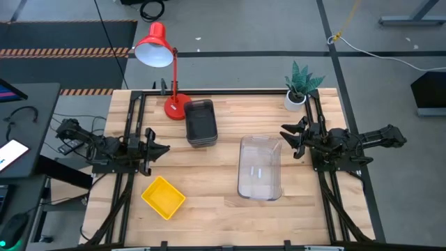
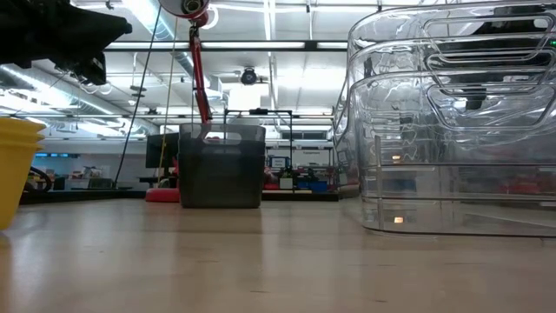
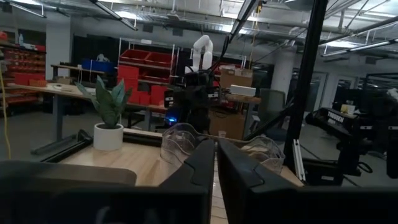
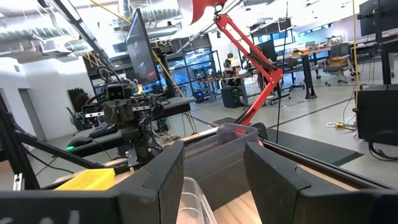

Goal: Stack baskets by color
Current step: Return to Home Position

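Note:
Three lots of baskets stand on the wooden table, each on its bottom. Yellow baskets (image 1: 163,196) are nested at the near left, dark grey ones (image 1: 201,123) at the far middle, and clear ones (image 1: 260,167) right of the middle, with their stacked rims (image 2: 456,122) showing in the low view. My left gripper (image 1: 162,148) hangs above the left side, shut and with nothing held, its fingertips (image 3: 216,149) nearly together. My right gripper (image 1: 288,136) hangs above the right side, open (image 4: 214,155), nothing between its fingers. Both point toward the table's middle.
A red desk lamp (image 1: 157,49) has its base (image 1: 175,108) beside the grey baskets at the far edge. A small potted plant (image 1: 300,87) stands at the far right corner. Black rails run along both sides of the table (image 1: 209,223).

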Controlling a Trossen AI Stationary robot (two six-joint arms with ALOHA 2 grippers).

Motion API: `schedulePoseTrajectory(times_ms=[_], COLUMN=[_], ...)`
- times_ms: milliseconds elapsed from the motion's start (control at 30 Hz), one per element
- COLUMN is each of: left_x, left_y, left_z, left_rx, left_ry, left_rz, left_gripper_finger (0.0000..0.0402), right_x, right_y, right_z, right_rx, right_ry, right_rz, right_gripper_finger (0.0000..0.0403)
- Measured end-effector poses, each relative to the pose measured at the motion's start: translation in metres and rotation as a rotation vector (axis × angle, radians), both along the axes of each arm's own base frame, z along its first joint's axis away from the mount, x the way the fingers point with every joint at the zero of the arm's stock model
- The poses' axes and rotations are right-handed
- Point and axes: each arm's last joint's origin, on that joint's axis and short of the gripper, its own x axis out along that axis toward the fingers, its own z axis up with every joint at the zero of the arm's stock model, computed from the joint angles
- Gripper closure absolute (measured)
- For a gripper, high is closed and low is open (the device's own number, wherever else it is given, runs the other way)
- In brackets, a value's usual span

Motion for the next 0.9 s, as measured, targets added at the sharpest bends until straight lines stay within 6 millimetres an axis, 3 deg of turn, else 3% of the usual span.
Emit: schedulePoseTrajectory(times_ms=[900], left_x=[0.0], left_y=[0.0], left_z=[-0.0002], left_rx=[0.001], left_ry=[0.0], left_rz=[0.001], left_gripper_finger=[0.037], right_x=[0.0], right_y=[0.0], right_z=[0.0003], right_rx=[0.0], right_ry=[-0.001], right_rz=[0.001], right_gripper_finger=[0.0231])
